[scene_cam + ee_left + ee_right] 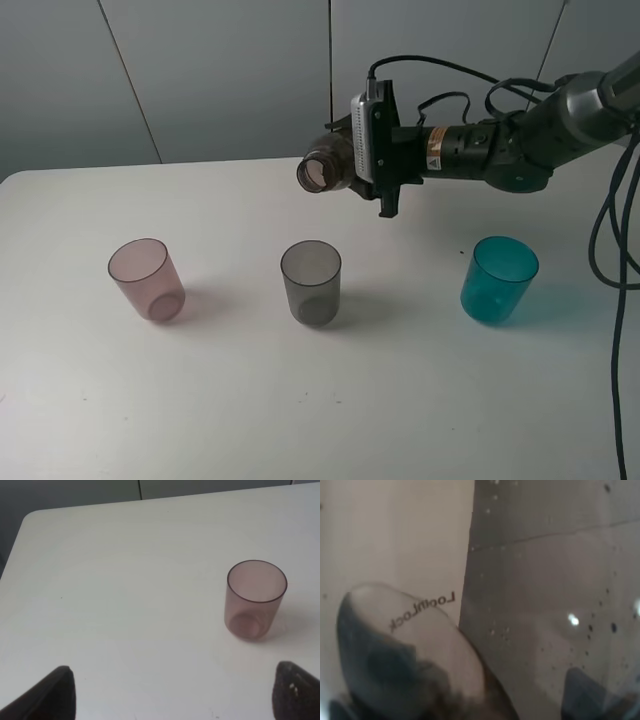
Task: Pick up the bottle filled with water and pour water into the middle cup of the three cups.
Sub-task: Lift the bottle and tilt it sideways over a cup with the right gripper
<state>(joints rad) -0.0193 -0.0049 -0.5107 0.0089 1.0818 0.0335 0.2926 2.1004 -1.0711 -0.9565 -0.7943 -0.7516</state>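
Right gripper (352, 158), upper centre of the high view: jaws clamped tight on the bottle (324, 172), which lies sideways in the air with its open mouth sticking out past them toward the lens. In that frame the mouth sits directly above the middle cup (311, 283), clear of it; pink cup (147, 279) is at left and teal cup (499, 279) at right, all upright on the table (400, 410). Left gripper (175, 685): jaws spread wide, nothing between them, pink cup ahead and apart.

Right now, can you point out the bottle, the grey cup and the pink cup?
bottle (321, 172), high view, open mouth.
grey cup (312, 298), high view, side wall.
pink cup (252, 614), left wrist view, side wall.
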